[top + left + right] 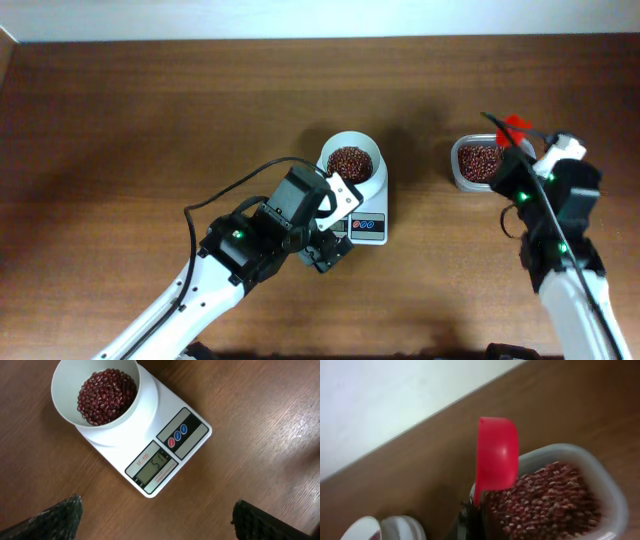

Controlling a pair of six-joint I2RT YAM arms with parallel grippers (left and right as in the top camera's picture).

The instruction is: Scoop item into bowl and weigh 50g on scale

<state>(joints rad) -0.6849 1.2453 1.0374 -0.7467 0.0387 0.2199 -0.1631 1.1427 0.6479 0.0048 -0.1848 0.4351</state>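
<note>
Dark wood-grain counter [150,120], pale wall [300,15] beyond the far edge. At centre, white bowl [62,385] of red beans [106,396] on scale [125,445]. Left tool [157,515] released, near the scale. Right tool [470,522] grasping red scoop [496,455] over bean tub [550,451], far right.

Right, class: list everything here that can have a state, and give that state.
bowl, on the scale, partly filled with beans
scale, switched on, showing digits
tub, open, full of beans
scoop, held at the tub's edge
left gripper, open, empty
right gripper, shut on the scoop
</note>
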